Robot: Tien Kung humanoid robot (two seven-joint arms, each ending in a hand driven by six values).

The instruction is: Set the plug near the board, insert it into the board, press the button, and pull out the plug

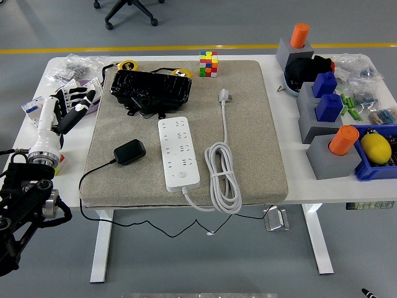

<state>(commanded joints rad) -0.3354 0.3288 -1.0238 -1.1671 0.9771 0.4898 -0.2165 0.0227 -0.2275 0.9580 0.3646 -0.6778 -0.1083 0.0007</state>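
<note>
While released at the table's left edge, one left hand (69, 107), apparently empty; one black plug (129, 151), one white board (178, 153).

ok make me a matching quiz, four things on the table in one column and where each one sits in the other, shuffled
Things:
1. black plug
2. power strip
3. cube
4. left hand

Places:
A. far edge of the mat
B. middle of the mat
C. on the mat, left of the strip
D. off the mat, at the table's left edge

Pairs: 1-C, 2-B, 3-A, 4-D
</note>
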